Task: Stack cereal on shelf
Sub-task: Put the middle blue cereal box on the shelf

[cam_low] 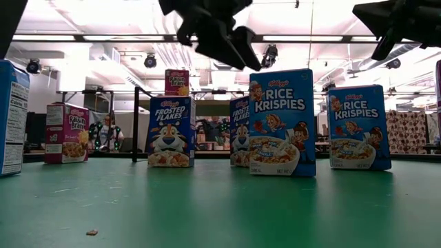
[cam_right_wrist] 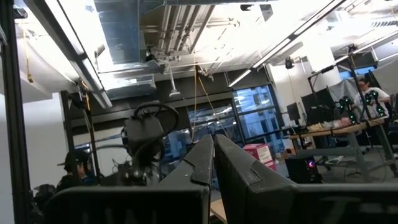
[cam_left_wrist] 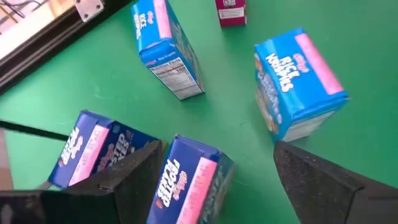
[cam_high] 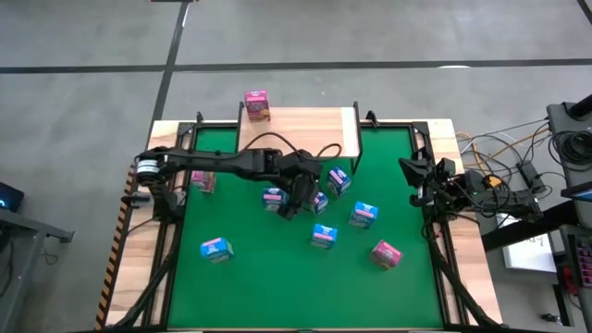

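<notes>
Left gripper (cam_high: 294,205) hovered wide open over the loose cereal boxes, holding nothing.

A Frosted Flakes box (cam_left_wrist: 186,180) stood directly below, between its fingers, long axis running along the gap. The left arm was far nearer; the right gripper (cam_right_wrist: 213,155), pinched shut and empty, waited at the mat's right edge. The shelf (cam_high: 305,128) carried one pink box (cam_high: 256,104).

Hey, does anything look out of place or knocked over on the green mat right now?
Nothing spilled or damaged. The small blue and pink cereal boxes stand scattered at mixed angles on the green mat, and only one pink box sits on the light-wood shelf. The open left claw hovers over them.
</notes>
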